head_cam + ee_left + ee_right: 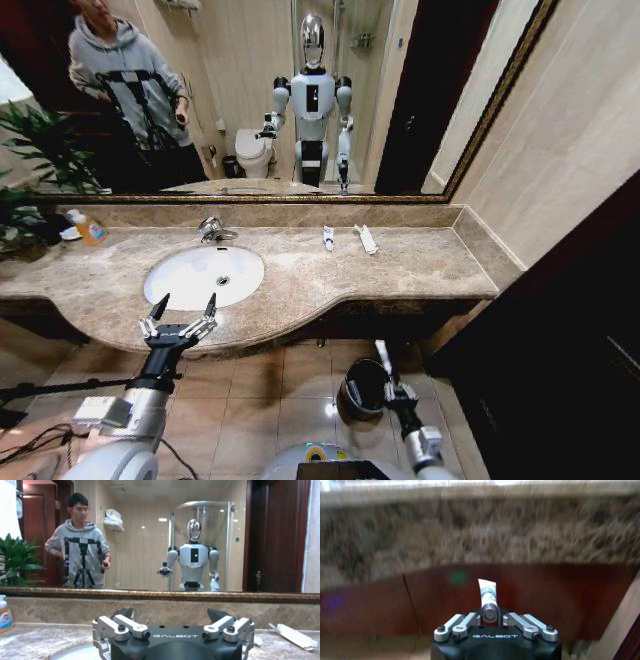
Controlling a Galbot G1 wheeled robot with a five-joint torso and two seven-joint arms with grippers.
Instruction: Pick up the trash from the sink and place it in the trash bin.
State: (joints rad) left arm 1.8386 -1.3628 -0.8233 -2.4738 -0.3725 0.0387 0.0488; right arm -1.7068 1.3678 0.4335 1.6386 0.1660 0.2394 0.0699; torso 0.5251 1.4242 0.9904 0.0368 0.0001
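My right gripper is clamped on a tube, long axis upright, just beside and above the bin to its left, while my left gripper hangs spread before the sink.

Gold-framed mirror above the surface, orange soap bottle below its left end, leafy plant beside that corner

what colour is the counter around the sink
Brown-beige mottled marble counter surrounds the white sink; the head view shows it best.
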